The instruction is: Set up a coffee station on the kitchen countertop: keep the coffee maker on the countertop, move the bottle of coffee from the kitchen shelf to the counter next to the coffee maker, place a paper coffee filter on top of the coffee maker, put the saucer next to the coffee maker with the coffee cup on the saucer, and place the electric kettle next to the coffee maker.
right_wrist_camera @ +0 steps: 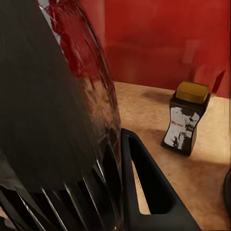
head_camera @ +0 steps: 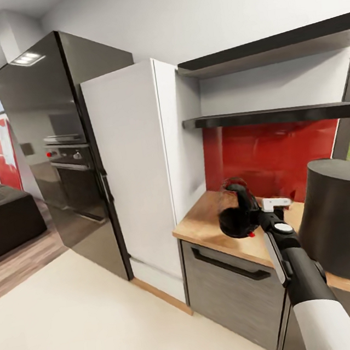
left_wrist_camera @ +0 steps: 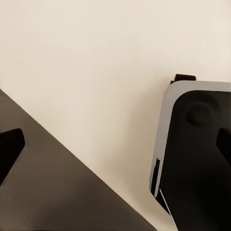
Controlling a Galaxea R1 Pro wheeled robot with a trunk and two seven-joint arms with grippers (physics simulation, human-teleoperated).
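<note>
right hand (head_camera: 245, 216) clamped on electric kettle (head_camera: 236, 211) above kitchen countertop (head_camera: 203, 223) — bottle of coffee (right_wrist_camera: 188, 118) near, left hand's state unclear

The electric kettle (head_camera: 236, 214) has a dark, translucent, glassy body that picks up red reflections, with a matt black plastic-looking handle and a small red switch. The kitchen countertop (head_camera: 203, 221), the surface it hangs over, is light wood with a fine grain and a dull sheen, above grey cabinet fronts (head_camera: 229, 292) with a brushed, streaked finish. The bottle of coffee (right_wrist_camera: 186, 118) is dark and glossy, with a brownish-gold satin lid and a white printed label. The backsplash (head_camera: 266, 154) is glossy red and mirror-like. The refrigerator (head_camera: 54, 141) is polished black and reflective. The tall cabinet (head_camera: 135, 163) is matt white. The floor (head_camera: 79, 331) is smooth, pale and matt. The right arm (head_camera: 298, 269) is matt black and white plastic.
</note>
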